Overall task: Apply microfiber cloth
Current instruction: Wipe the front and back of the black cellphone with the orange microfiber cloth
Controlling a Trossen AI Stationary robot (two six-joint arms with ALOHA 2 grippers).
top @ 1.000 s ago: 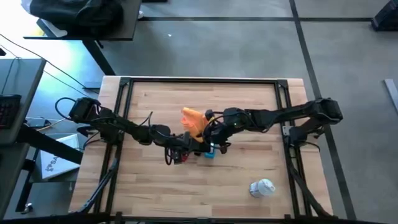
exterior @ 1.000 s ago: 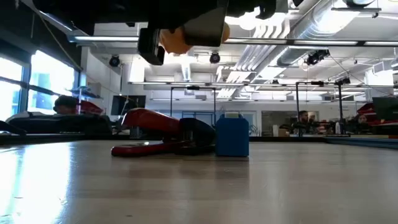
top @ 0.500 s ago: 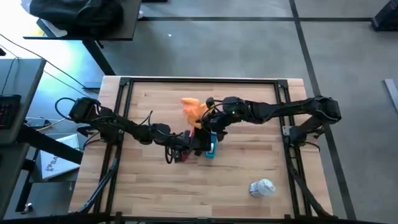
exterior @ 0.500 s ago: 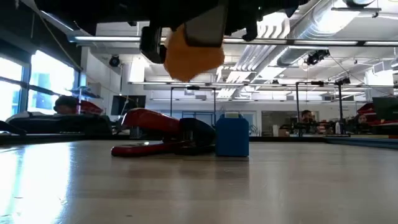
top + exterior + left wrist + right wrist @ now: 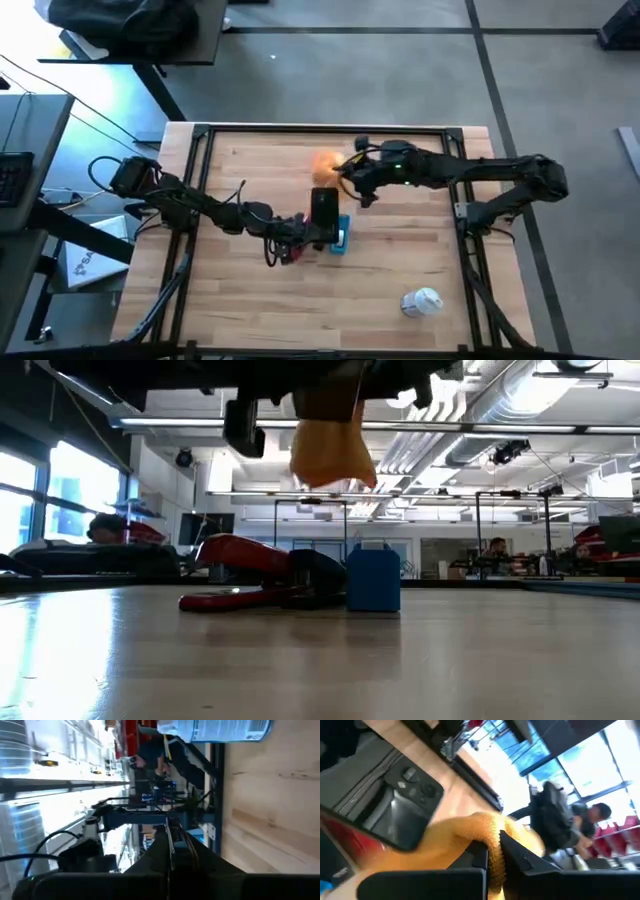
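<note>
Microfiber cloth point(image 5: 325, 162) half-hidden in right gripper point(image 5: 345, 172)

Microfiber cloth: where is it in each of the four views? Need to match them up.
High view: microfiber cloth at upper centre, held by the right gripper above the table.
Low view: hanging at top centre, clear of the tabletop.
Left wrist view: not in it.
Right wrist view: bunched at bottom centre, pinched in that arm's own jaws.
Shared landmark: the blue block.

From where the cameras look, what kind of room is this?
Probably a robotics lab or workshop. A framed wooden table stands on bare concrete floor; exposed ducts and strip lights run overhead, and more metal-framed benches with people sit behind.
</note>
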